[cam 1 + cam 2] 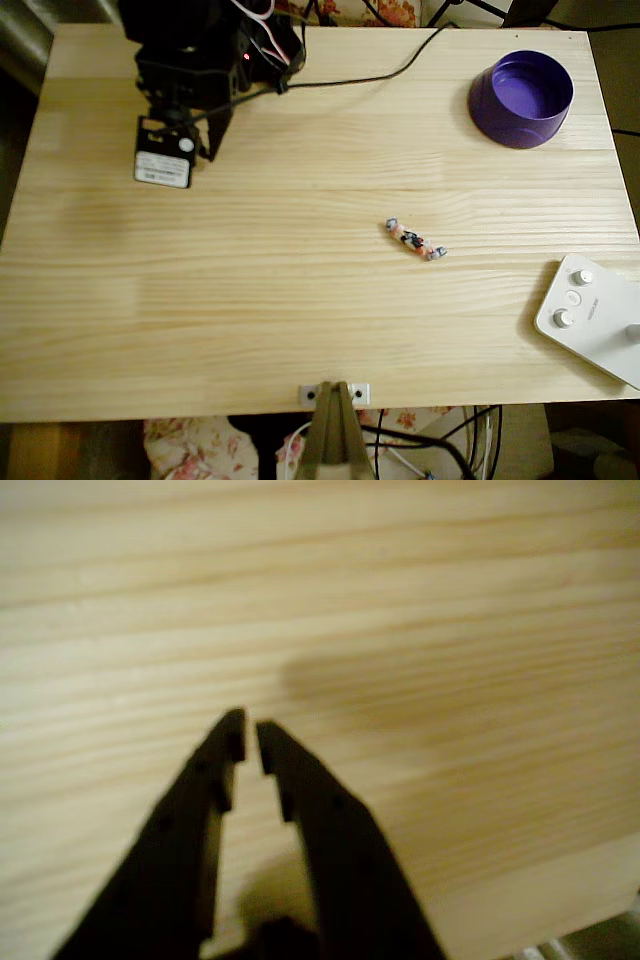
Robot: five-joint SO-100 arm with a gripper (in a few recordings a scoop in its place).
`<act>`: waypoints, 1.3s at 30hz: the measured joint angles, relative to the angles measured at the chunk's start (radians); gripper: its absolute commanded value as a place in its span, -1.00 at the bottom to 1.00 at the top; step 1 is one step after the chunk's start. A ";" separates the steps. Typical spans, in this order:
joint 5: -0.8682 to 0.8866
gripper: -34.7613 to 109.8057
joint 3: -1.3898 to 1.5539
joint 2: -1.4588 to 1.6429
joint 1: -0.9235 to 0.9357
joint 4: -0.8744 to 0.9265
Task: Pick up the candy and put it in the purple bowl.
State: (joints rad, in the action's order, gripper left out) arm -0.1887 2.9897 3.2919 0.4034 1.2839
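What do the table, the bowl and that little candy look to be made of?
Table: pale wood, likely pine, with long grain lines and a matte finish. Bowl: probably plastic, even purple, thick-walled, with a slight sheen. Candy: a thin wrapper, pinkish-orange with dark specks and twisted ends; too small to tell plastic from paper.

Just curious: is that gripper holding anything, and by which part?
Nothing. The gripper is nearly closed on empty air; the candy lies on the table.

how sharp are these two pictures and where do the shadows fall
Overhead view: fairly sharp, warm light; the candy and purple bowl read clearly, and the arm casts only a faint shadow. Wrist view: soft and blurred; the dark pincer has fuzzy edges, with a dim shadow patch on the wooden table beyond it.
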 measured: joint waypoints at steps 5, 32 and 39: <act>0.000 -0.53 0.000 0.000 -0.015 0.000; -0.008 -0.53 0.000 0.000 0.006 0.000; 0.006 -0.53 0.000 0.000 0.006 -0.008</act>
State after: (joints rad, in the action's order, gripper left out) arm -0.1825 2.9897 3.2919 0.4096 1.2763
